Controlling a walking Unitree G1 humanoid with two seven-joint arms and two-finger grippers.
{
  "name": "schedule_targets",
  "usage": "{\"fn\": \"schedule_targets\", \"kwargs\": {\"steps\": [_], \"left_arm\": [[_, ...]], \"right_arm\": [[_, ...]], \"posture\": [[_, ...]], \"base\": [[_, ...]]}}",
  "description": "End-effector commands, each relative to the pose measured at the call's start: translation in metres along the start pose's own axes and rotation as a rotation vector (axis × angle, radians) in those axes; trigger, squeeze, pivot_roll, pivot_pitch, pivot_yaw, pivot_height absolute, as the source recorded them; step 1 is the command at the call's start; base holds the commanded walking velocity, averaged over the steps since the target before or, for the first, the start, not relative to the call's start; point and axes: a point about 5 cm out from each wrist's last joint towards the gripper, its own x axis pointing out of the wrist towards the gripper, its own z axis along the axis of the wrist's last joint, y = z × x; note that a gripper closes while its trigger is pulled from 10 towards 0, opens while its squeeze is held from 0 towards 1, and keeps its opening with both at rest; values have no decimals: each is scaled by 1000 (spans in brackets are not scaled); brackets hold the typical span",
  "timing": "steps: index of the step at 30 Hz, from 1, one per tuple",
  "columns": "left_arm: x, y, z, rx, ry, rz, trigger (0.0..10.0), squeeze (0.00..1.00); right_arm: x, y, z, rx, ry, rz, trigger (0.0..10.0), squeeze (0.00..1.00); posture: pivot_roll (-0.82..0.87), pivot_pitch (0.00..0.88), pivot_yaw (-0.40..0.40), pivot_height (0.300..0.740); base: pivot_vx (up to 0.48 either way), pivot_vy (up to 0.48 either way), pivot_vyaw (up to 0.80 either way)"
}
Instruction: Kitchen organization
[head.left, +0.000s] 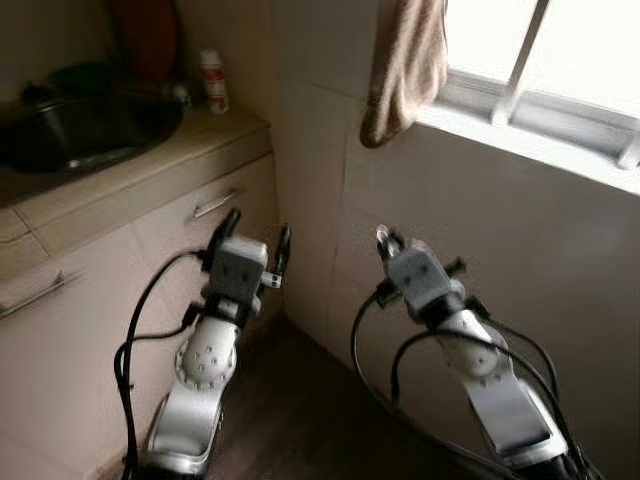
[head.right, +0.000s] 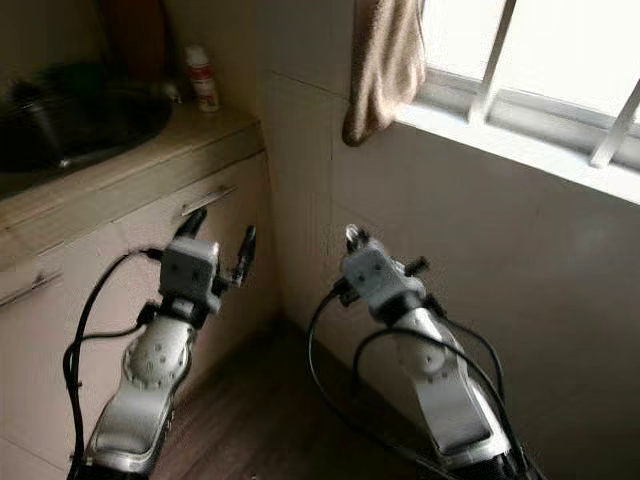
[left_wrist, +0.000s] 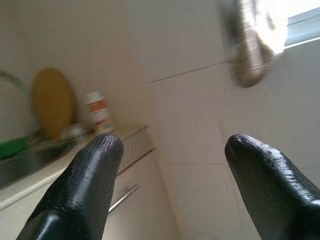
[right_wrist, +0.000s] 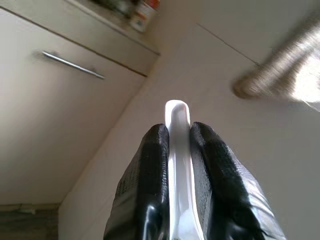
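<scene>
My right gripper (head.left: 384, 238) is held up in front of the tiled wall, shut on a thin glossy white utensil handle (right_wrist: 177, 114) that sticks out past the fingertips. What its other end looks like is hidden. To its left, my left gripper (head.left: 258, 228) is raised beside the cabinet, open and holding nothing; its two black fingers (left_wrist: 95, 165) stand well apart. A dark sink (head.left: 150, 128) is set into the beige counter (head.left: 140, 168) at the far left, with a small white bottle with an orange label (head.left: 212, 82) behind it.
A brown towel (head.left: 405, 65) hangs by the bright window sill (head.left: 530, 130) at the upper right. The cabinet has drawers with metal bar handles (head.left: 217, 203). A rounded brownish board (head.left: 145, 35) leans behind the sink. Dark floor (head.left: 290, 400) lies in the corner below.
</scene>
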Motion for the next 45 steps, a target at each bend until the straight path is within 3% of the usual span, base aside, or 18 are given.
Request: {"fn": "schedule_targets", "kwargs": {"steps": [1,12,41,45], "left_arm": [[0,5,1,6,-9,20,10000,0],[0,11,5,6,-36,57,10000,0],[2,12,6,7,-46,59,10000,0],[3,12,6,7,-46,59,10000,0]], "right_arm": [[2,1,5,1,-25,1,0,0],[7,-15,25,16,-153,-100,0,0],[13,-29,41,27,-216,-172,0,0],[20,-47,55,25,-266,-215,0,0]], "posture": [[50,0,-55,740],[53,0,-56,740],[50,0,-54,740],[45,0,-50,740]], "base": [[0,0,800],[187,0,800],[322,0,800],[293,0,800]]}}
